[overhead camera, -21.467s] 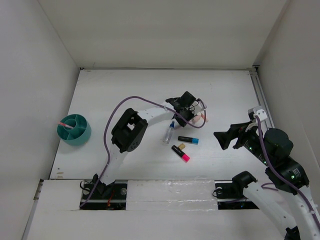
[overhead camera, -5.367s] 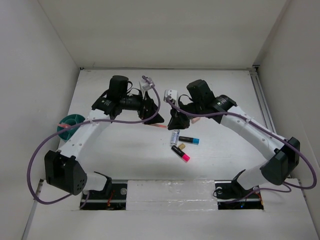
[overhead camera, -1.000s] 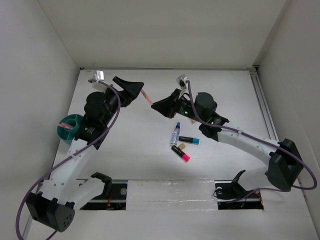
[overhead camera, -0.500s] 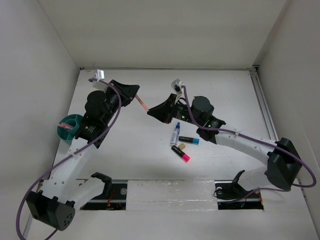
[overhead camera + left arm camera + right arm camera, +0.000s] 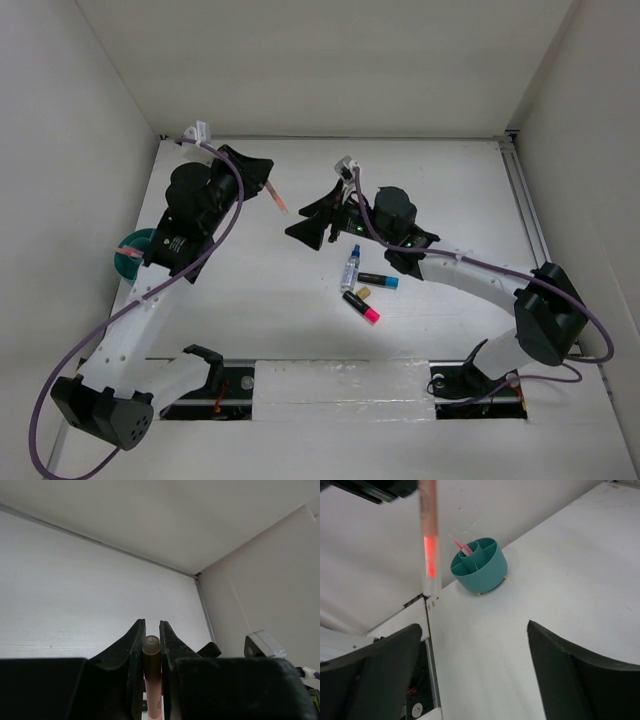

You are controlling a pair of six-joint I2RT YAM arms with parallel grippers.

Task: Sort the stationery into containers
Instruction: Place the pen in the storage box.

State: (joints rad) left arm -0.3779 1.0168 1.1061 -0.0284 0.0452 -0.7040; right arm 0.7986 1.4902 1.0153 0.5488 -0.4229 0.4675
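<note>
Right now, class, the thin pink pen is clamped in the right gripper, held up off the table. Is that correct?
Not quite. It is the left gripper that clamps the thin pink pen, not the right one; the left wrist view shows the pen between its fingers. It is indeed held up off the table.

Left tool [image 5: 151, 631] clamps thin pink pen [image 5: 151, 652]; right tool [image 5: 475, 667] gapes wide.

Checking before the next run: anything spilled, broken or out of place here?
Nothing spilled or damaged. The left gripper holds the thin pink pen in the air, away from the teal organizer, which stands upright. A cluster of unsorted pens lies mid-table.
</note>
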